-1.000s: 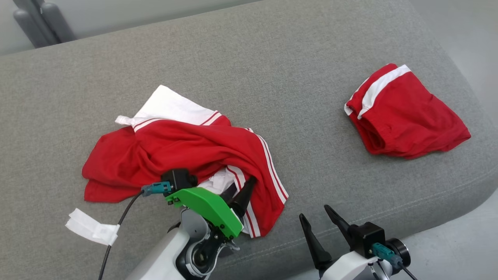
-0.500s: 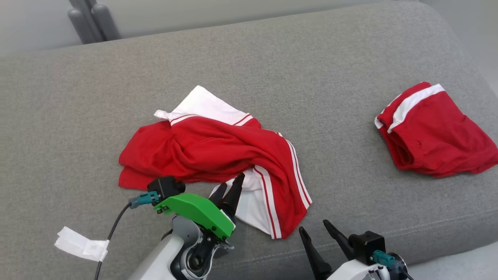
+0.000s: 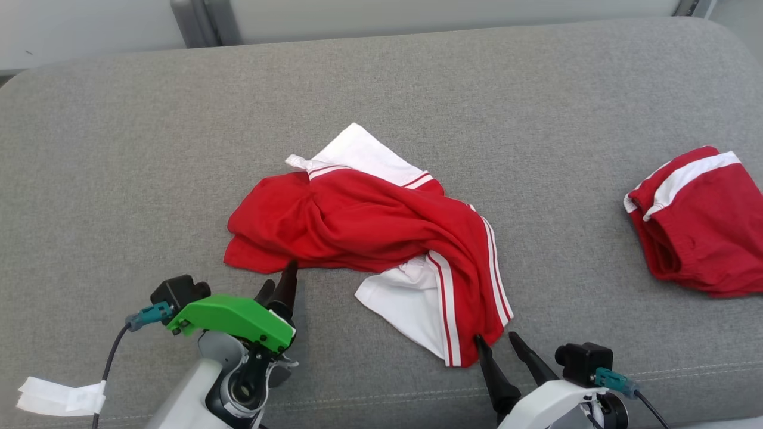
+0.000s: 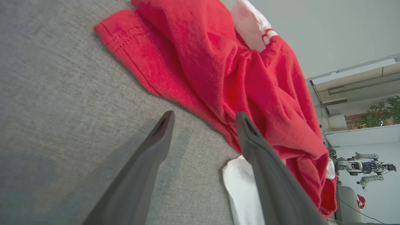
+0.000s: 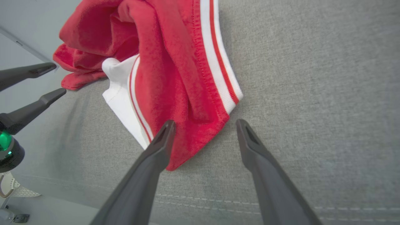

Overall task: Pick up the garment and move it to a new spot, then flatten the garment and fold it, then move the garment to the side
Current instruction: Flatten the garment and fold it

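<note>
Our red and white garment (image 3: 369, 220) lies in a crumpled heap in the middle of the grey cushion (image 3: 119, 179). It is bunched and twisted, with one white part poking out at the far side and another at the near side. It is not flat, and it is not folded. Our left claw (image 3: 279, 277) is wide open and holds nothing. Its tips are right at the near left edge of the red cloth, one finger by the cloth and one over bare cushion. Our right claw (image 3: 496, 341) is wide open too and holds nothing. Its tips are at the near right corner, where the red and white stripes end. We think we are getting ready to grab these two spots and pull the garment out flat. So most of the job is left: we have to flatten it, fold it and move it to the side. We cannot tell if the first move to a new spot is done. Another red garment (image 3: 697, 220) lies well apart, off to the right.
</note>
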